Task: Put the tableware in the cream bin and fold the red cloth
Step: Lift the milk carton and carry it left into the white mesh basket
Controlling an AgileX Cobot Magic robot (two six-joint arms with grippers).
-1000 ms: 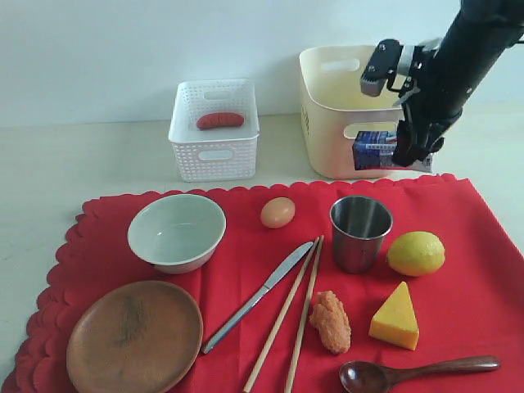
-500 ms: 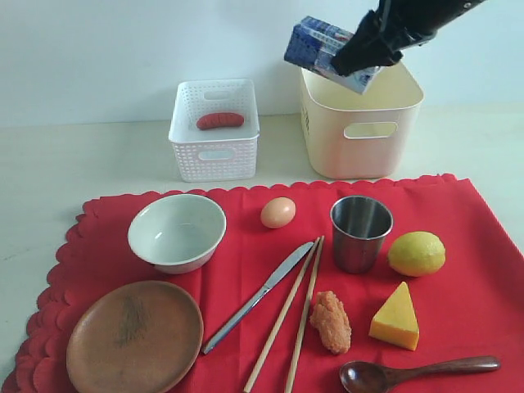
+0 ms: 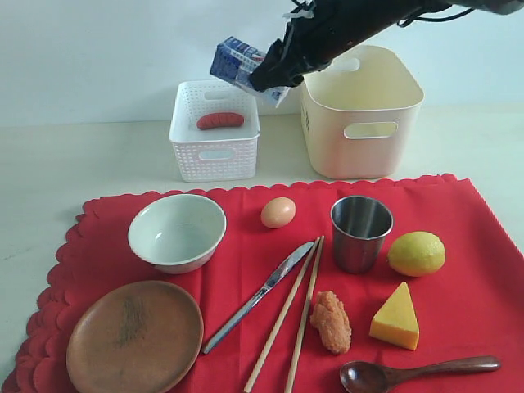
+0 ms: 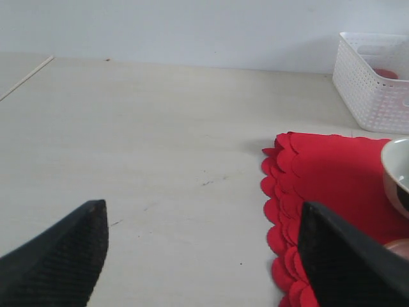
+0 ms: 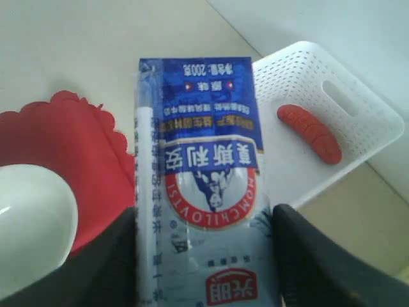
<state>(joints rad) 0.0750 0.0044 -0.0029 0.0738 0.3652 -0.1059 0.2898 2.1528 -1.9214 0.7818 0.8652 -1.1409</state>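
Side-sorting step: right hand (image 3: 267, 76) pinches the carton (image 3: 237, 60) up by the white basket (image 3: 214, 155) - next, lower it in and let go. Left hand (image 4: 201, 256) is spread - empty.

The carton (image 5: 198, 185) above the basket (image 5: 332, 109) shows "200" and Chinese characters, upside-down in the right wrist view; its ring of Latin letters is readable.

The red cloth (image 3: 237, 246) lies spread flat and unfolded, its scalloped edges showing; on its left the pale greenish-white bowl (image 3: 177, 232) stands upright, with the round brown wooden plate (image 3: 134, 336) just in front of it; the metal knife (image 3: 259, 296) and the pair of wooden chopsticks (image 3: 303, 319) lie slanted side by side in the middle; the steel cup (image 3: 361, 233) stands upright to their right; the dark wooden spoon (image 3: 366, 377) lies at the near right edge; the cream bin (image 3: 368, 151) stands upright just behind the cloth.
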